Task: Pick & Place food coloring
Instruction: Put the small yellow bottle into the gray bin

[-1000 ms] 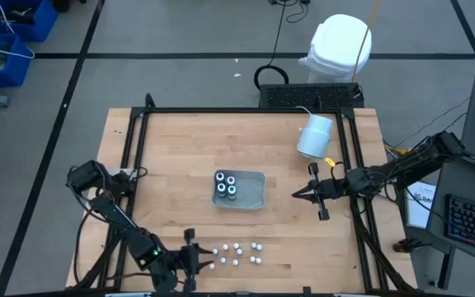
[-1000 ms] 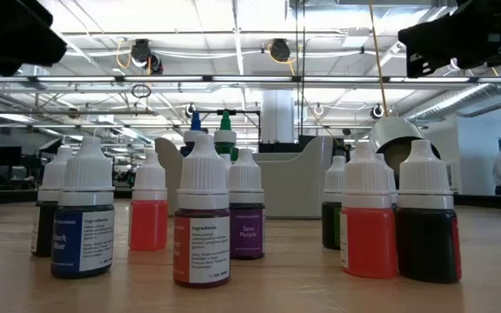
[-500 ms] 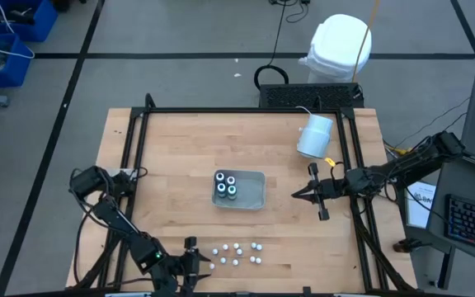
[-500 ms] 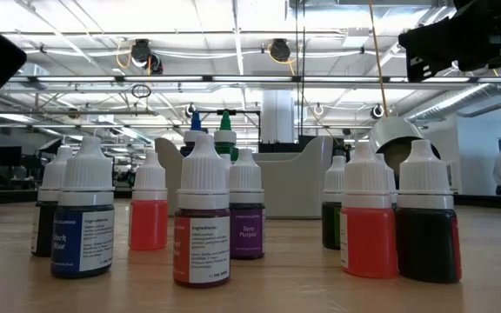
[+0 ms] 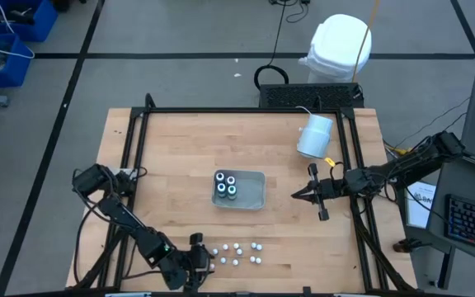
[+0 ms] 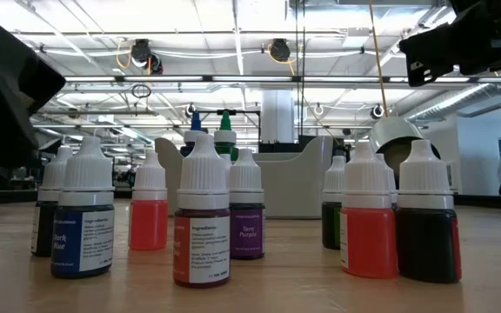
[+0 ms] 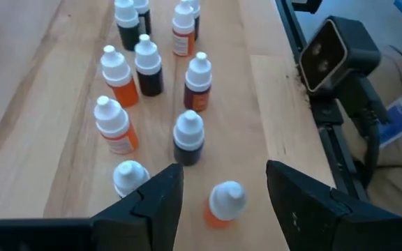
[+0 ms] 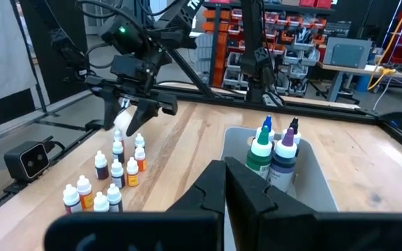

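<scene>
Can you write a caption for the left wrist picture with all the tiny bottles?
Left gripper, fingers open, above an orange bottle among the little food coloring bottles.

Lighting is pretty even from overhead, so the wooden table point(image 5: 180, 148) looks bright in the high view with only soft, short shadows under the grey tray point(image 5: 250, 191) and the white cylinder point(image 5: 314, 135). The low view is backlit: ceiling lights point(image 6: 146, 54) glare hard in the background, and the room behind goes soft while the small bottles point(image 6: 203, 213) up front stay sharp enough to read labels. A dark out-of-focus shape blocks that view's upper left corner. The left wrist view is a bit hazy and washed out, with its fingers point(image 7: 152, 202) blurry up close. The right wrist view is crisp, colours strong, near fingers point(image 8: 215, 195) dark and soft.
</scene>
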